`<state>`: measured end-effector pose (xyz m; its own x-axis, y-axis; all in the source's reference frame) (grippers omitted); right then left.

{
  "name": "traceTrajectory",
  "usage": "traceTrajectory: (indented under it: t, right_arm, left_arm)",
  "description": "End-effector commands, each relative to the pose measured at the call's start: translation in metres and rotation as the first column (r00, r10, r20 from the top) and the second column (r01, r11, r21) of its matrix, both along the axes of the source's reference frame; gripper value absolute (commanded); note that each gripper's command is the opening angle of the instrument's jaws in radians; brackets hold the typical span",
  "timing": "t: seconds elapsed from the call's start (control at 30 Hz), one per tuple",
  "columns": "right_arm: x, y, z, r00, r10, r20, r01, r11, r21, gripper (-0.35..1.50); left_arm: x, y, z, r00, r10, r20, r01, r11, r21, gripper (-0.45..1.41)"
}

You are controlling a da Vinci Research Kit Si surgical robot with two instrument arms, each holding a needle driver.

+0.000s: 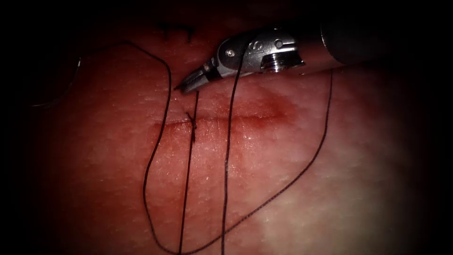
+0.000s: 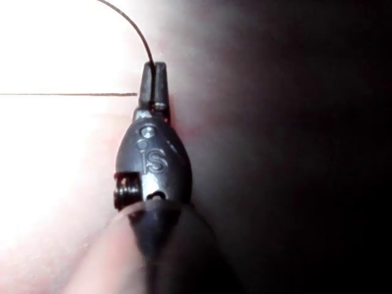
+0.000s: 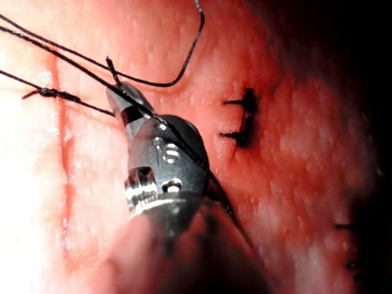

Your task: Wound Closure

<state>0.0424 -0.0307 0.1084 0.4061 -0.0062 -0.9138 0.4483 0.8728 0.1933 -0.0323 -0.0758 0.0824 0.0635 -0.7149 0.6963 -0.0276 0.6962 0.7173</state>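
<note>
The tissue has a cut running across the endoscope view, with a knot tied on it. My right tool comes in from the upper right, its jaws shut on the short thread strand that rises from the knot. In the right wrist view, the same tool grips that strand beside the knot. A long thread loops over the tissue, and one strand drapes across the right tool. My left tool is shut on thread at its tip. A faint curved line, which may be the needle, lies at far left.
Older dark stitches sit beyond the cut, and they also appear past the right tool as stitches. Red fluid stains the cut's right part. The long thread loop sweeps round to the right and down to the near edge.
</note>
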Motion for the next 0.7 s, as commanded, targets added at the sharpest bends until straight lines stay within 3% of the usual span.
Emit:
traceTrajectory:
  t: [0.03, 0.13, 0.17, 0.4, 0.43, 0.6, 0.63, 0.7]
  right_arm:
    - [0.0005, -0.0002, -0.0004, 0.999, 0.037, -0.003, -0.037, 0.999, 0.002, 1.01]
    - [-0.0004, -0.0002, -0.0017, 0.994, 0.110, -0.008, -0.110, 0.993, 0.034, 1.21]
    - [-0.0012, -0.0001, -0.0026, 0.985, 0.171, -0.019, -0.169, 0.984, 0.063, 1.28]
    - [-0.0033, -0.0004, -0.0035, 0.930, 0.365, -0.052, -0.355, 0.925, 0.134, 1.31]
    - [-0.0034, -0.0015, -0.0033, 0.898, 0.436, -0.060, -0.424, 0.893, 0.149, 1.23]
    - [-0.0023, -0.0048, -0.0032, 0.834, 0.547, -0.076, -0.530, 0.831, 0.166, 1.20]
    - [-0.0021, -0.0054, -0.0032, 0.828, 0.554, -0.088, -0.535, 0.827, 0.174, 1.08]
    - [-0.0016, -0.0065, -0.0034, 0.806, 0.579, -0.122, -0.553, 0.811, 0.192, 0.67]
  left_arm:
    - [-0.0001, -0.0003, -0.0003, 1.000, 0.001, 0.003, -0.001, 1.000, -0.006, -0.45]
    - [0.0004, 0.0032, -0.0020, 1.000, 0.002, 0.017, -0.002, 1.000, -0.022, -0.45]
    - [0.0009, 0.0062, -0.0030, 1.000, 0.003, 0.028, -0.002, 1.000, -0.027, -0.45]
    - [0.0020, 0.0167, -0.0055, 0.998, -0.030, 0.062, 0.032, 0.999, -0.025, -0.45]
    - [0.0021, 0.0199, -0.0056, 0.995, -0.053, 0.086, 0.054, 0.998, -0.018, -0.45]
    - [0.0023, 0.0261, -0.0044, 0.988, -0.074, 0.132, 0.072, 0.997, 0.022, -0.45]
    - [0.0023, 0.0269, -0.0040, 0.987, -0.074, 0.141, 0.071, 0.997, 0.026, -0.45]
    - [0.0022, 0.0285, -0.0030, 0.983, -0.071, 0.167, 0.067, 0.997, 0.027, -0.45]
